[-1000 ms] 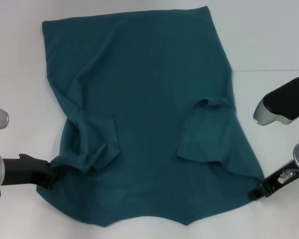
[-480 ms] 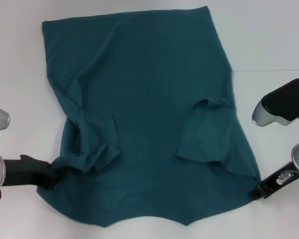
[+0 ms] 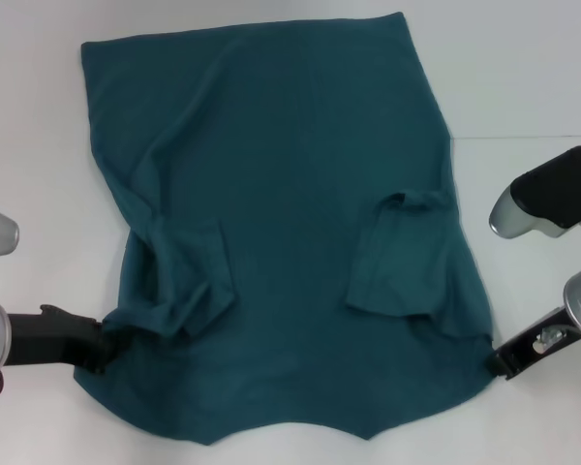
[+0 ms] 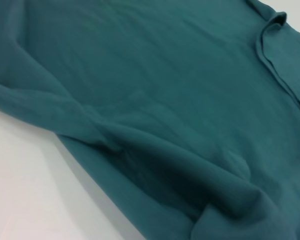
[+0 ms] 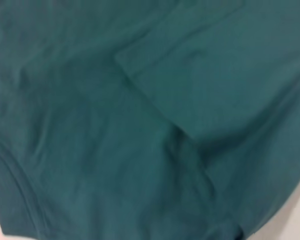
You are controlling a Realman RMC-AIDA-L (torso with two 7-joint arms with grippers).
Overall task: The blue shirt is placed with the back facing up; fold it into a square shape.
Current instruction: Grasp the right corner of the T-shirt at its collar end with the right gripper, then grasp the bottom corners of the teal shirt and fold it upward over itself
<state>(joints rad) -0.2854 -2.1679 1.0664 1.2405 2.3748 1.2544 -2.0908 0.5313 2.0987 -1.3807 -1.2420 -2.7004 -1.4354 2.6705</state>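
Note:
The blue shirt lies spread on the white table, plain side up, with both sleeves folded inward onto the body. My left gripper is at the shirt's near left edge, beside the bunched left sleeve, and is closed on the fabric there. At the near right corner my right gripper holds the cloth just past the folded right sleeve. Both sets of fingertips are buried in the cloth. Both wrist views are filled with the shirt close up.
Bare white tabletop surrounds the shirt on all sides. A table seam runs across the right side. The neckline curve lies at the near edge.
The shirt's near right corner has drawn inward and the right gripper has risen slightly with it. The left gripper has shifted a little lower.

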